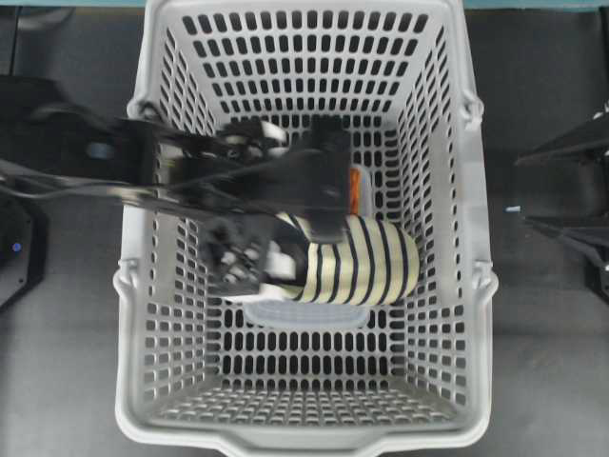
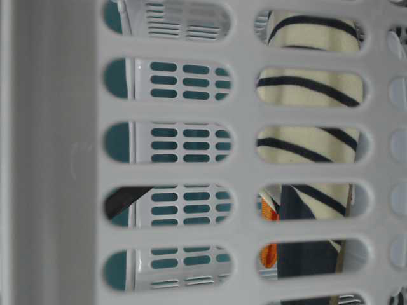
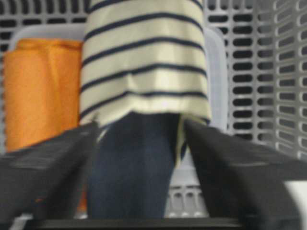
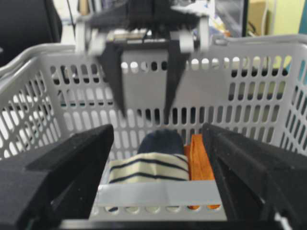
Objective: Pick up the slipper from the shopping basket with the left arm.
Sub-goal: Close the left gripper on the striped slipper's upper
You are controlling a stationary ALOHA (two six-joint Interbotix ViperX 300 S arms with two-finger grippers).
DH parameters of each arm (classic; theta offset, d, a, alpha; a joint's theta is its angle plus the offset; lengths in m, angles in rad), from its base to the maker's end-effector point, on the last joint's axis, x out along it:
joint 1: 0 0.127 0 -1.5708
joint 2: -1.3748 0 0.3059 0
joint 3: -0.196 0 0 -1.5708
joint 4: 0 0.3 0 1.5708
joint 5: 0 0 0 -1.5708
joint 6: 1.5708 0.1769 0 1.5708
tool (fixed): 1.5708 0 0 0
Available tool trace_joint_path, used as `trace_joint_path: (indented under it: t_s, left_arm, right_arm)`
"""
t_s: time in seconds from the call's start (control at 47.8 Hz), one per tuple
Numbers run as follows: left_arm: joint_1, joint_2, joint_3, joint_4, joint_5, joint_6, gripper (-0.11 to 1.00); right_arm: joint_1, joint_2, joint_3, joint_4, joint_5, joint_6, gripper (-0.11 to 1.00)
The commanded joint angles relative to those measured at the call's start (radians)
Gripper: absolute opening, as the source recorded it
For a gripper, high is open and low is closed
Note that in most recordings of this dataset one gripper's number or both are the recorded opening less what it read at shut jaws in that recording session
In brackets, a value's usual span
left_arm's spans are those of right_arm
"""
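Observation:
The slipper point(image 1: 366, 262) lies in the middle of the shopping basket point(image 1: 143, 286), its cream striped upper toward the right. In the left wrist view its navy heel point(image 3: 134, 163) sits between the two fingers and the striped upper point(image 3: 144, 57) lies beyond. My left gripper point(image 3: 140, 124) is open and above the heel, neither finger point(image 3: 48, 163) touching it yet. From overhead the left gripper point(image 1: 276, 259) reaches in from the left. My right gripper point(image 1: 523, 190) is open and empty, outside the basket on the right.
A folded orange cloth point(image 3: 41, 91) lies beside the slipper, also showing overhead point(image 1: 355, 190). A clear plastic lidded box point(image 1: 314, 312) lies under both. The basket's slotted walls point(image 4: 240, 96) surround everything. The right wrist view shows the left gripper point(image 4: 144, 108) just above the heel.

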Motion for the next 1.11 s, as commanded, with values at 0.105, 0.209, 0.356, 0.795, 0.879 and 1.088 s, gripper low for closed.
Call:
trace_joint_path:
  t_s: [0.105,0.209,0.356,0.795,0.879,1.088]
  left_arm:
    - [-0.009,0.104,-0.103,0.003,0.048,-0.002,0.91]
    - [-0.006,0.149,-0.106,0.003,0.054,-0.002,0.90]
    - [-0.005,0.193,-0.080,0.003,0.055,-0.002,0.91]
    - [-0.008,0.209,0.006,0.003,-0.009,0.008,0.62]
    - [-0.008,0.201,-0.002,0.003,0.002,0.008,0.39]
    - [-0.003,0.147,-0.083,0.003,0.112,0.014,0.06]
  right_arm:
    - [0.002,-0.006,-0.020,0.003,-0.005,0.003,0.72]
    - [0.003,-0.011,-0.020,0.005,-0.005,0.002,0.72]
    - [0.011,-0.012,-0.014,0.005,-0.005,0.002,0.71]
    - [0.018,-0.012,0.000,0.003,-0.005,0.002,0.71]
    - [0.018,-0.012,0.006,0.003,-0.005,0.002,0.71]
    - [0.021,-0.012,0.009,0.003,-0.005,0.002,0.70]
